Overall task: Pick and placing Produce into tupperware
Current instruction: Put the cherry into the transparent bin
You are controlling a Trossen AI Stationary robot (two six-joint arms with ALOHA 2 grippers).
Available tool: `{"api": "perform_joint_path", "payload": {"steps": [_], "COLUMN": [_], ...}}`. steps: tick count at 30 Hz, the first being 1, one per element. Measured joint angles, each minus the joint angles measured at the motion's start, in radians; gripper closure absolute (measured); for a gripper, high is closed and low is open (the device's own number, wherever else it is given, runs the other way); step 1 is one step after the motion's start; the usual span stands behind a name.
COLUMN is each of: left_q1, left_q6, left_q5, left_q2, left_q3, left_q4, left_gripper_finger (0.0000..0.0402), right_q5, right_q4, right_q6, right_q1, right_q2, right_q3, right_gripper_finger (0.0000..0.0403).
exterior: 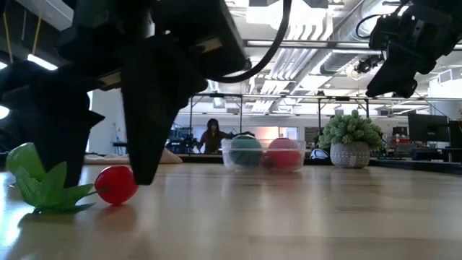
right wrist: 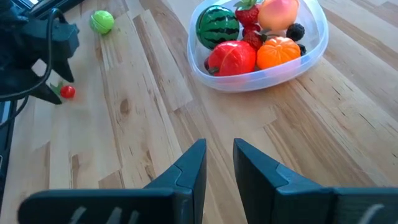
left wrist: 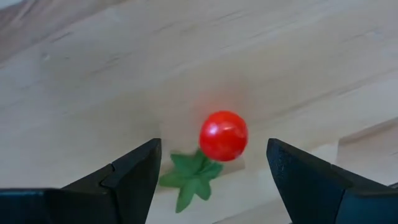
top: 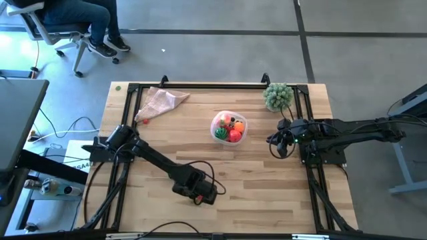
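**Left pincer poised over a stray red tomato**

From where I stand, the left pincer hangs low over the near part of the desk, its fingers spread wide with nothing gripped between them. The little red tomato sits on the wood in the gap, touching neither finger, with a loose green leafy cap lying just beside it. A green ball rests nearby on the desk.

The tomato looks like a hard, glossy plastic ball: light, stiff, and probably slippery enough to squirt out sideways or roll if pinched off-centre. I'd take it squarely across its widest part, fingers closing evenly from both sides, keeping clear of the floppy leaf.

The tupperware stands well apart from the tomato, near the middle of the desk. It already holds a striped green ball, a big red piece, an orange ball, a peach-coloured fruit, a strawberry and some dark berries. It is fairly full, so a round piece dropped in could bounce off the heap.

The right pincer waits raised at the right side of the desk, fingers nearly together and holding nothing.
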Motion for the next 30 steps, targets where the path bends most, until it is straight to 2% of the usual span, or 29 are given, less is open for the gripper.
{"api": "perform_joint_path", "payload": {"steps": [6,26,30], "left_q1": [0.000,0.000,0.000], "left_q6": [0.000,-0.002,-0.002], "left_q5": [-0.032,-0.041,-0.042], "left_q2": [0.000,0.006,0.006], "left_q3": [0.000,0.001,0.001], "left_q4": [-0.001,0.000,-0.001], "left_gripper_finger": [0.0119,0.0119,0.0131], "right_q5": [0.000,0.000,0.000], "right_q4": [0.003,0.003,0.003], "right_q6": [0.000,0.000,0.000], "right_q1": [0.000,0.000,0.000], "right_q2": [0.000,0.000,0.000], "right_q3": [0.000,0.000,0.000], "right_gripper_finger": [0.0331,0.0331,0.0331]}}
